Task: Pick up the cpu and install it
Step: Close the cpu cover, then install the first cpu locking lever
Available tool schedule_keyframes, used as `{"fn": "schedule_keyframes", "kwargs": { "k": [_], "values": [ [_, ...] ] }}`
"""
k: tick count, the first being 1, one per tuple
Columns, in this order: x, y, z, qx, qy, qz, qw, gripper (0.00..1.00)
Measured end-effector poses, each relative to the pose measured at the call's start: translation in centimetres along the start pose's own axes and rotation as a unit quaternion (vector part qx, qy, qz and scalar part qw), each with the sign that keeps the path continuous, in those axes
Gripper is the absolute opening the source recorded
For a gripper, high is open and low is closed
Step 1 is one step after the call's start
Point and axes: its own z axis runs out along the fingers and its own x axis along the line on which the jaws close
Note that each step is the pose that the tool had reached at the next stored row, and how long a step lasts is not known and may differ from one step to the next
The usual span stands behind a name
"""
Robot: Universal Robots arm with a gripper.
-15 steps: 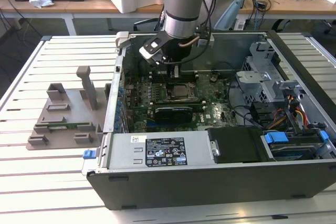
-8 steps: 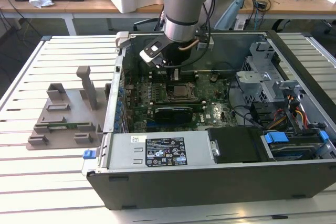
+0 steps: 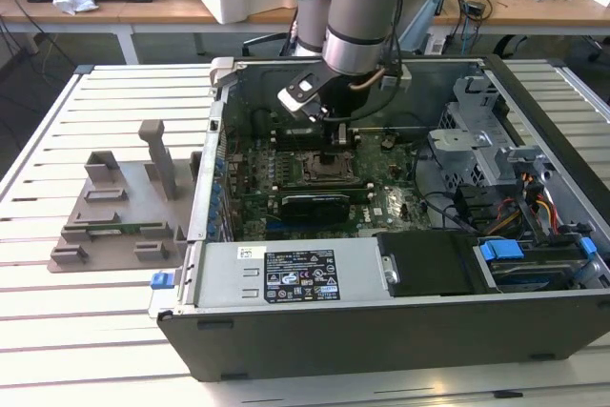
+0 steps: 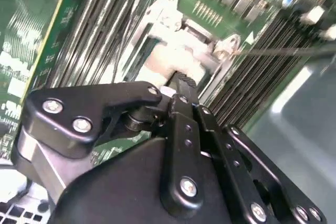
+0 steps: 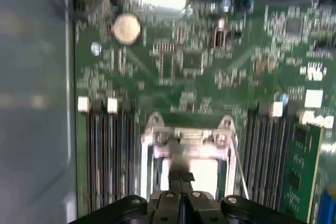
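Exterior view puts the gripper [image 3: 335, 132] inside the open computer case [image 3: 381, 335], just above the motherboard's socket frame [image 3: 329, 171]; in both wrist views its jaws sit pinched together, tips at the pale cpu [image 5: 205, 171] [image 4: 167, 59] lying within that frame.

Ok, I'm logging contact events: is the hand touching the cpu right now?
Cannot tell. In the first wrist view the hand sits directly over the pale cpu in its socket, hiding any contact or gap.

The case [image 3: 381, 340] is open on top, walled all round. A black card [image 3: 307, 204] sits just beside the socket [image 3: 319, 169].
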Motion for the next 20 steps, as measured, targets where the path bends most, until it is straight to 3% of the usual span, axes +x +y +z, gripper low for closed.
{"fn": "schedule_keyframes", "kwargs": {
  "k": [1, 4, 6, 8, 11, 12, 20],
  "values": [
    [-0.01, 0.31, -0.59, 0.0005, 0.0, 0.0, 1.0, 0.11],
    [0.0, -0.03, -3.51, 0.0005, 0.0001, 0.0, 1.0, 0.11],
    [0.0, -0.15, -4.52, 0.0005, 0.0001, 0.0, 1.0, 0.11],
    [0.0, -0.37, -6.41, 0.0005, 0.0001, 0.0, 1.0, 0.11],
    [0.01, -0.57, -8.06, 0.0005, 0.0, 0.0, 1.0, 0.11],
    [0.01, -0.61, -8.4, 0.0005, 0.0001, 0.0, 1.0, 0.11],
    [0.0, -0.61, -8.4, 0.0004, 0.003, 0.0, 1.0, 0.11]
  ]
}}
